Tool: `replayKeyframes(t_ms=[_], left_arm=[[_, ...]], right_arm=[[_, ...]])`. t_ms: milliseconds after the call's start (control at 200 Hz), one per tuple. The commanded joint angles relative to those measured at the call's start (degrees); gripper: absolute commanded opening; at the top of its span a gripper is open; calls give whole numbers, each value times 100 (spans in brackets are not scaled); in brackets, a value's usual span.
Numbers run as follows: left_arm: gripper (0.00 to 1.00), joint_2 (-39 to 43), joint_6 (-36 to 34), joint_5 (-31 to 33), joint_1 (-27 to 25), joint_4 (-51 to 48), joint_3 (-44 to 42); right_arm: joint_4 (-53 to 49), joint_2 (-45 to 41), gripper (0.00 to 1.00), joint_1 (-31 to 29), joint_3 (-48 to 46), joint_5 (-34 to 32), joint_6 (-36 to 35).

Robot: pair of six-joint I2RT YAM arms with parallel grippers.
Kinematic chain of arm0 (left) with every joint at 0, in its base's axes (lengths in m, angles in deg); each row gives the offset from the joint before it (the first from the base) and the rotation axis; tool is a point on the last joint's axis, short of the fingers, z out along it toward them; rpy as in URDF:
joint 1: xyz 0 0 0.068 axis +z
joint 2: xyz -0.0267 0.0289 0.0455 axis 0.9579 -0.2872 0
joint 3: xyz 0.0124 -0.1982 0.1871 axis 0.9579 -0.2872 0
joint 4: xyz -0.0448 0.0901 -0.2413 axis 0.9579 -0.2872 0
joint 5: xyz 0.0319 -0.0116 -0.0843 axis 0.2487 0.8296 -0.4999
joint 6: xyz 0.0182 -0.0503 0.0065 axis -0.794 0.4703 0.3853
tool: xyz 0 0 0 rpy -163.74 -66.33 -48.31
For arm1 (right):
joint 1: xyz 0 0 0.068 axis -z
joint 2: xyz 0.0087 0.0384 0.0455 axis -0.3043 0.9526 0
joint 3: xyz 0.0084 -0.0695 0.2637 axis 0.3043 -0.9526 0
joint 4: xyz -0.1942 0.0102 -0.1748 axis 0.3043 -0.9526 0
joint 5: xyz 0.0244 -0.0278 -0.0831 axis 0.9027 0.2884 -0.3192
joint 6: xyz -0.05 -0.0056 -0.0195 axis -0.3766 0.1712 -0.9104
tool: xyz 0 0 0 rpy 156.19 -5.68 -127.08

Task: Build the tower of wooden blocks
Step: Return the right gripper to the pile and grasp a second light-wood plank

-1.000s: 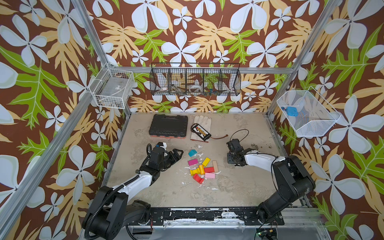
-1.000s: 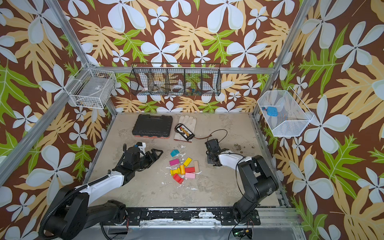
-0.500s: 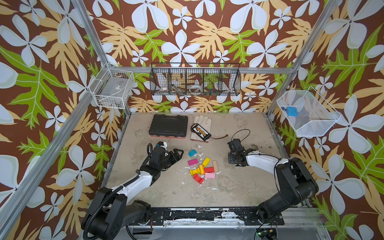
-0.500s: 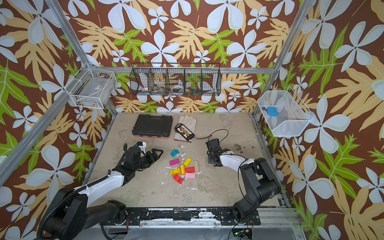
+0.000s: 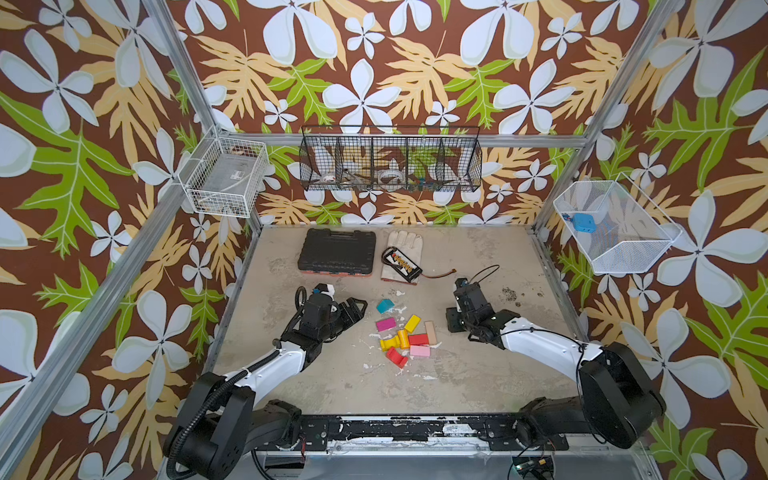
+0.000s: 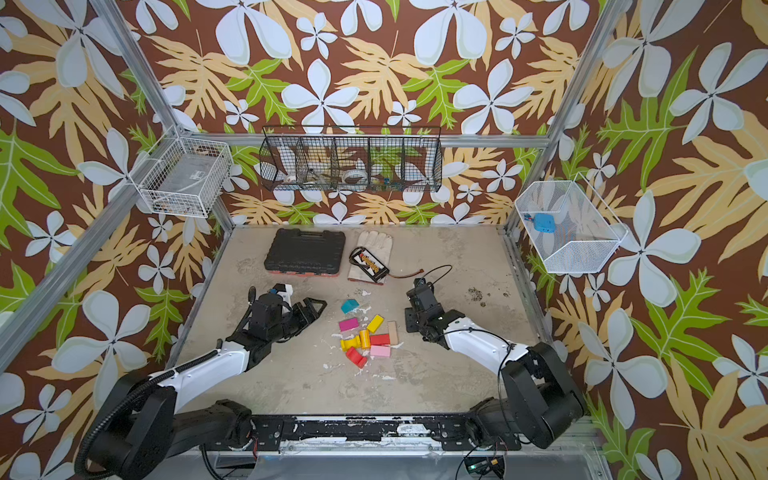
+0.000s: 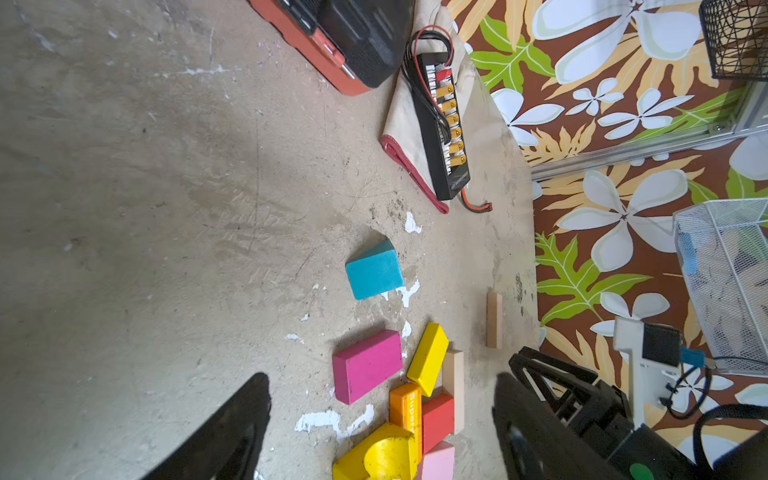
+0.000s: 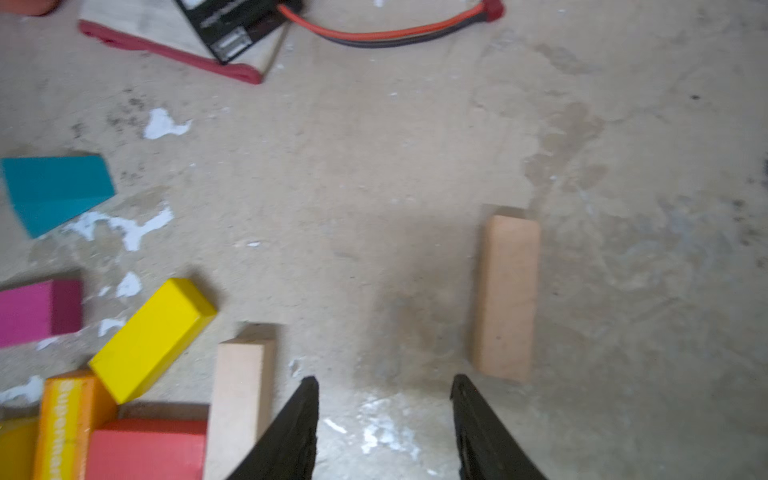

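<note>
Tower: none stands; every block lies flat, so the build is judged to be at its start.
Blocks: a loose cluster in the middle of the table, between the two grippers.
Right gripper: low over the table at the cluster's edge. Its jaws are parted, with only bare table between them.
Lone tan bar: lies flat, apart from the cluster, just outside one right finger and not touching it. It cannot be made out in either top view.
Second tan bar: lies just outside the other finger, near the red block.
Long axis: both bars run roughly along the direction the fingers point, so the jaws would close across a bar's narrow width.
Key relation: the gap sits between the two bars and straddles neither. A short sideways shift should centre it on one, and the lone bar has the freer flanks.
Left gripper: on the cluster's far side, nearest the teal block and magenta block. Its jaws are spread and empty.
Nearer arm: the right, for either bar.
Risk: closing on the second bar could nudge the red block.
</note>
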Motion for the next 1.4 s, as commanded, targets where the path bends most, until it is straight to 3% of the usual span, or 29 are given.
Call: replayKeyframes(t_ms=[0,275,851,1117,1397], left_arm=[[85,-17,-12,89,-23,-10,32],[85,-119,-10,102,-59,28,45],[83,-316,-54,154,-146,-72,155],[83,-292,-79,203,-172,-119,173],[83,-367,-77,203,-191,-153,226]], right_arm=[[253,232,52,-176,46,365,-131],[289,780,52,-376,239,683,-191],[-38,1325,51,-683,577,134,-193],[-128,1429,42,-698,629,27,-160],[-223,1430,44,-760,629,-60,-96]])
